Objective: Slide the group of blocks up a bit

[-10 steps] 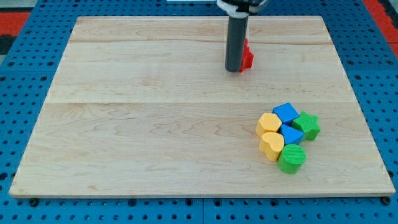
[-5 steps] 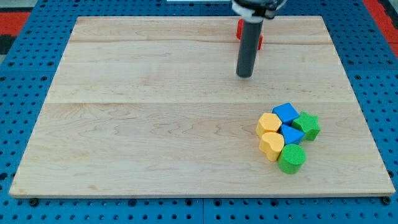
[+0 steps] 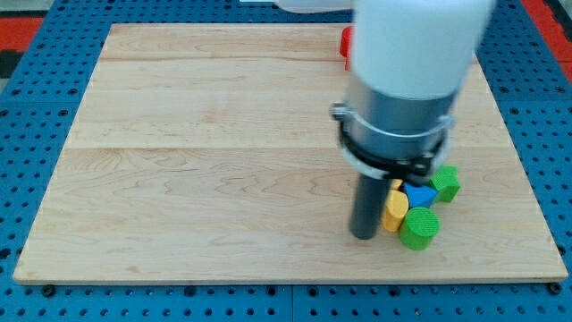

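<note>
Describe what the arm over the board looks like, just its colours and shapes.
The arm is a wide white cylinder at the view's top, stepping down into a grey metal collar ringed by a thin white band with dark edging. Below that hangs a straight dark grey rod ending at my tip. No cables or markings show.

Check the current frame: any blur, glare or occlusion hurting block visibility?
Camera view: lighting even, no glare on the wooden board. The arm's white and grey body looms large, slightly soft, hiding much of the cluster. My tip sits at the cluster's left edge, beside the yellow block. The green cylinder, green star-shaped block and blue block remain sharp; the red block is barely visible.
</note>
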{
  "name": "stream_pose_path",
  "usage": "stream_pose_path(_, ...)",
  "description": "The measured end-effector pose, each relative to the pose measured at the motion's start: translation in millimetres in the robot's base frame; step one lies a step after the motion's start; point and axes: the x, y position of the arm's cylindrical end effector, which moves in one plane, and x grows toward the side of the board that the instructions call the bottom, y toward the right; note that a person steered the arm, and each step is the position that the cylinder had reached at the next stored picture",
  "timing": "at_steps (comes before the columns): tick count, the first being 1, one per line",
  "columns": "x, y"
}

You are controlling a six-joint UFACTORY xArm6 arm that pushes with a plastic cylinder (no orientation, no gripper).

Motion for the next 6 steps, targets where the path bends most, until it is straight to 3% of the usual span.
stream_pose_path(1,5.2,39.9)
stream_pose_path(3,10.0,50.2)
stream_pose_path(6,-37.9,24.7)
